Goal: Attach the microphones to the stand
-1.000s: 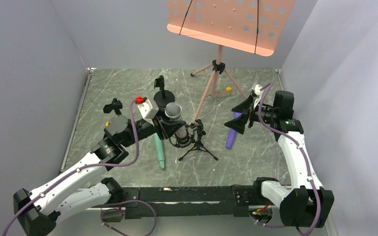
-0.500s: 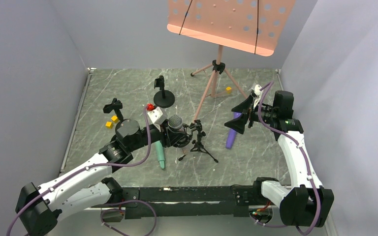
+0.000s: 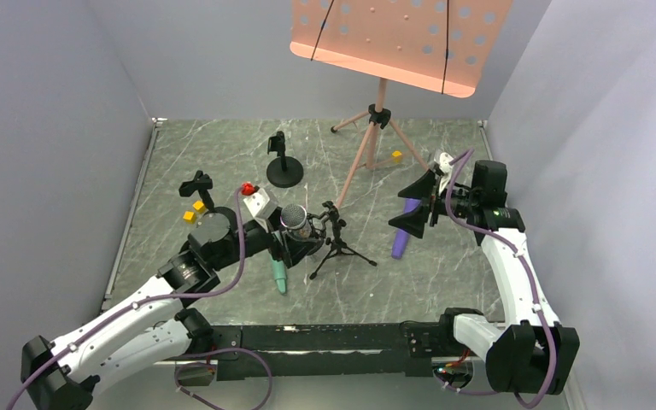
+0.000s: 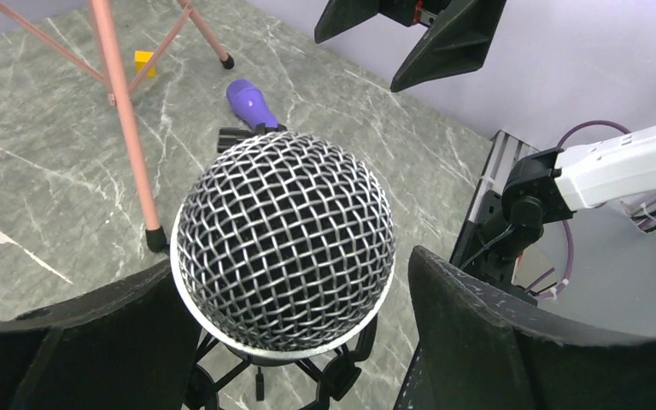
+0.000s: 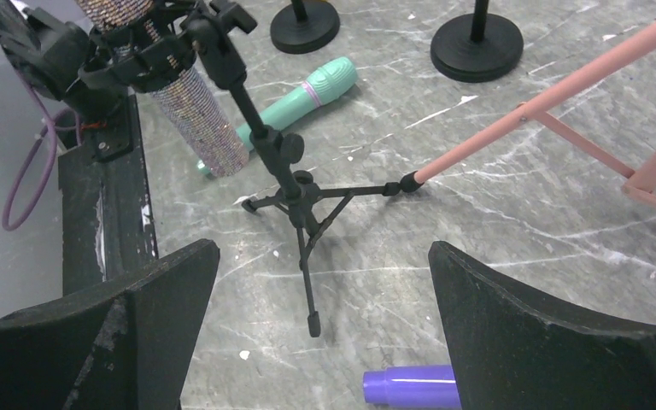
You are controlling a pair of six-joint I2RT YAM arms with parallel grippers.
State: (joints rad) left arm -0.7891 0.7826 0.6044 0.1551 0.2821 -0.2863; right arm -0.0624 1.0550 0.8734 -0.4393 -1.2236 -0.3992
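While left fingers (image 4: 495, 342) and right fingers (image 5: 547, 333) gape, the glittery microphone (image 4: 284, 248) leans steeply, mesh head up.

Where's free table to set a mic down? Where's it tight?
Free: the near-right marble between the tripod mic stand, the purple microphone and the front rail; also the far-left corner behind the round-base stand. Crowded: the centre, where the left gripper, glittery microphone and mint microphone bunch.

The glittery microphone (image 3: 297, 220) sits tilted in the clip of the tripod stand (image 3: 339, 248); the mint microphone (image 3: 278, 273) lies flat just left, the purple microphone (image 3: 404, 236) right.
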